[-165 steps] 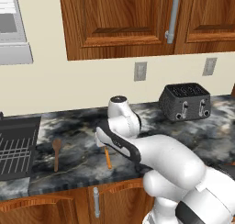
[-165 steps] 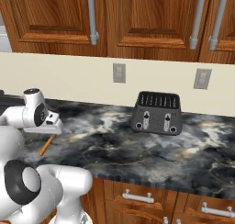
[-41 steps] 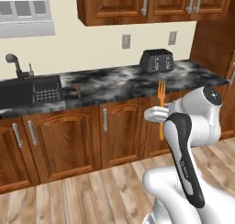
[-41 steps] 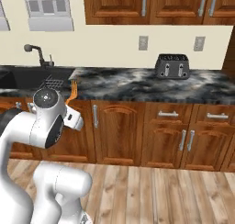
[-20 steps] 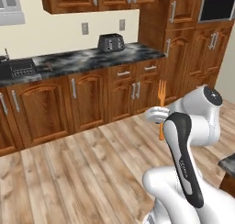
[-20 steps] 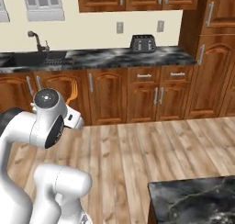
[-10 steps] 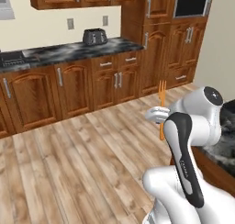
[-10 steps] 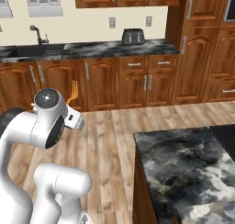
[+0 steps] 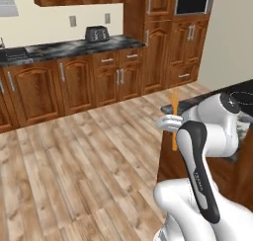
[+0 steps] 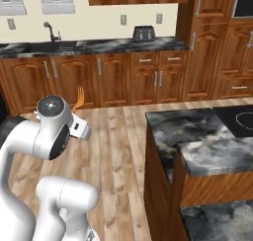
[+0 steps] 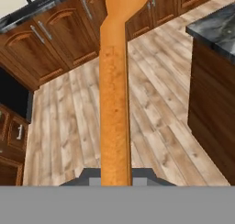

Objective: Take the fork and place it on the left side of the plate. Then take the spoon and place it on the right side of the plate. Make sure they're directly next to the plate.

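sink (image 10: 49, 35): far back left in right base view, on the long counter (image 10: 99, 45).
toaster (image 9: 97, 34): on that counter by the wall, well apart from the robot.
floor (image 9: 74, 156): wood planks, between the cabinets and the island.
fork (image 9: 174, 122): orange, upright, tines up, carried in the air over the floor; in left base view it overlaps the island's left end, not touching any surface.
fork, hand view: handle runs up the middle of frame from the bottom edge.
gripper (image 9: 170, 124): clamped on fork around mid-handle; fingers themselves mostly hidden.
fork, right base view: tines (image 10: 79, 99) poke up beside the arm's round joint.
island: dark marble top, right side, with a black cooktop (image 10: 239, 119) on it.
microwave (image 9: 192, 2): built into tall cabinets, far right.
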